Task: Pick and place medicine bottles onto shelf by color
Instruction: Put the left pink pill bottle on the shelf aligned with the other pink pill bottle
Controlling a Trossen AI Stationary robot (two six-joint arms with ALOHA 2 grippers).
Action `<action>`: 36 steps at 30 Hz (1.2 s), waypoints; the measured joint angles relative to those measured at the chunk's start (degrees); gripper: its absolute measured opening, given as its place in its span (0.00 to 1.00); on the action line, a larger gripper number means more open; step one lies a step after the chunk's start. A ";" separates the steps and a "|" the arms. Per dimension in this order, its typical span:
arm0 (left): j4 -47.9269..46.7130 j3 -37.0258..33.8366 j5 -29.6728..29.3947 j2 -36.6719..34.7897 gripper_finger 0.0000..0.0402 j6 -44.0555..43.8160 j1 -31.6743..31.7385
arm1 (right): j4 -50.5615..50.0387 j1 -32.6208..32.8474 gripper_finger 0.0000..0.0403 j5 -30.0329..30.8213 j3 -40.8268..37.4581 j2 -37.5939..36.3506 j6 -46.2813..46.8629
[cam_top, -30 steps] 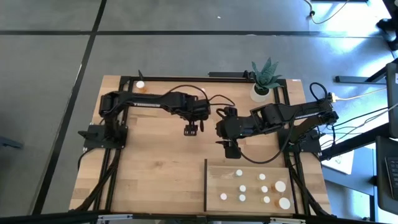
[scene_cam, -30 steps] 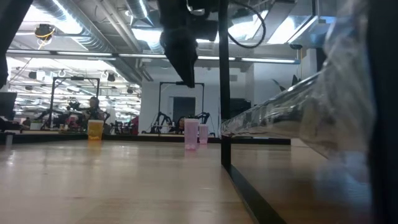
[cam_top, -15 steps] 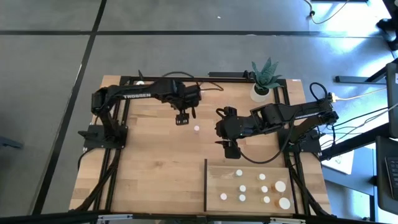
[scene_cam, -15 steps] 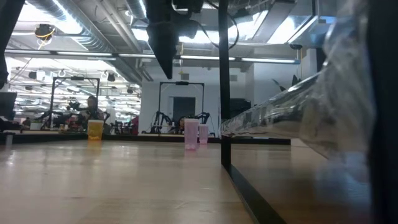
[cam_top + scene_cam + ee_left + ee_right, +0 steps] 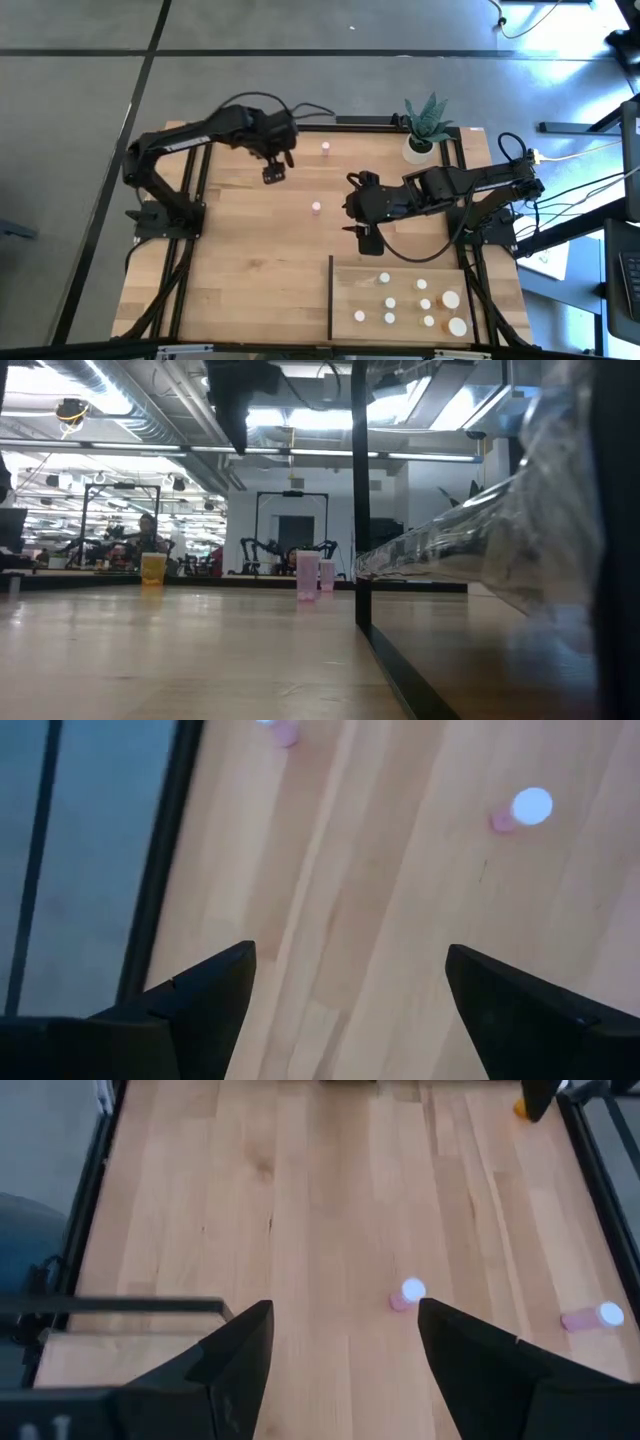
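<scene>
Now L gripper (image 5: 272,174), fingers apart & empty, hovers near table's far edge; R gripper (image 5: 362,238) apart, waiting mid-table. Next: grab pink bottle (image 5: 316,207), carry to shelf (image 5: 350,285).

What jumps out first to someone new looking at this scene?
Two dark arms dominate the table: the left gripper hangs open over the far left, the right gripper open near the middle. Between them two pink bottles stand loose on the wood, while the shelf at the near right already carries a cluster of white-capped bottles.

table (image 5: 250,270): shelf (image 5: 352,285), plant pot (image 5: 417,149), two pink bottles (image 5: 316,207) | shelf: nine white-capped bottles (image 5: 384,278)
</scene>
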 joint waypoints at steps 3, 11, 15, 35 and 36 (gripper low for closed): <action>-0.46 -0.04 -0.25 -3.60 0.80 -0.16 0.71 | 0.31 -0.53 0.62 -0.02 0.00 0.21 -0.16; -0.49 -0.04 -0.82 -13.53 0.80 -1.15 1.05 | 2.08 -4.13 0.62 0.13 0.04 4.05 -5.19; -0.91 -0.04 -0.91 -17.50 0.80 -1.12 0.74 | 3.66 -7.08 0.62 0.61 0.04 8.00 -8.70; -6.20 -0.04 -0.91 -23.13 0.80 -1.15 0.74 | 10.98 -15.78 0.62 -6.34 -0.02 27.97 -17.78; -6.41 -0.04 -0.91 -23.13 0.80 -1.15 0.74 | 10.88 -15.92 0.62 -6.49 -0.02 28.53 -17.98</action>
